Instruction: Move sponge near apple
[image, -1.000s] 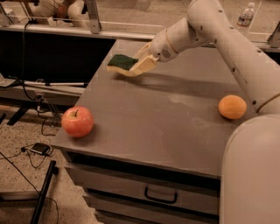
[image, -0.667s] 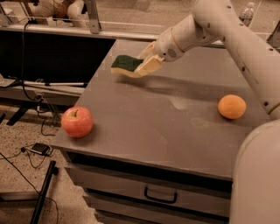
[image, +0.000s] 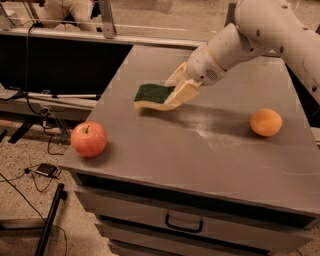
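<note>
The sponge (image: 151, 96), dark green on top with pale yellow foam below, hangs tilted just above the grey cabinet top (image: 200, 145), left of centre. My gripper (image: 176, 93) is shut on its right end, with the cream fingers (image: 183, 94) clamping it. The white arm reaches in from the upper right. The red-pink apple (image: 89, 139) with a short stem sits at the cabinet's front left corner, well below and left of the sponge.
A plain orange fruit (image: 265, 122) sits on the right side of the top. A drawer with a handle (image: 184, 223) is in the cabinet's front. Cables and a stand leg (image: 50, 220) lie on the floor at left. A dark table (image: 55, 65) stands behind left.
The gripper has carried the sponge forward and slightly right, from the back left of the top towards the middle and nearer the apple. The apple and orange have not moved.
</note>
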